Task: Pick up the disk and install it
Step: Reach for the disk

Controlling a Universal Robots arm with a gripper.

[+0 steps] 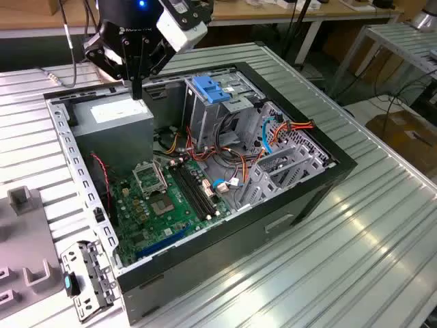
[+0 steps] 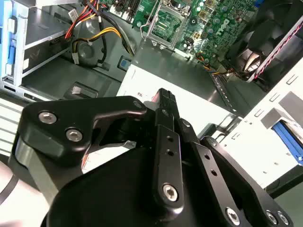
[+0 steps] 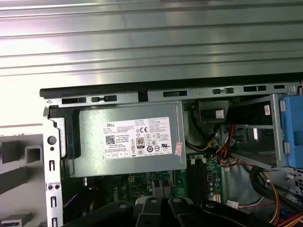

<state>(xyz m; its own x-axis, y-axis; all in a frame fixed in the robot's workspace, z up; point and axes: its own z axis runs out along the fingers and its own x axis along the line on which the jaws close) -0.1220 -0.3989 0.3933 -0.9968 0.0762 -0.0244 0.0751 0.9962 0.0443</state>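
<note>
Gripper (image 1: pixel 136 93) hovering over power supply (image 1: pixel 113 121) in computer case (image 1: pixel 205 263) corner at exterior view's left. Jaws pressing together, gripping nothing. Silver piece with blue strip (image 2: pixel 287 140) lying beyond case wall in second wrist view; whether disk, cannot tell.

The gripper (image 1: pixel 136 87) is shown as a matte black linkage of angular bars with rounded ends, fastened in the second wrist view with silver socket-head screws (image 2: pixel 74 135). In the exterior view a white box-shaped housing (image 1: pixel 181 24) is mounted beside it, a blue light (image 1: pixel 141 4) is lit above, and a black cable (image 1: pixel 67 34) is run alongside.
</note>
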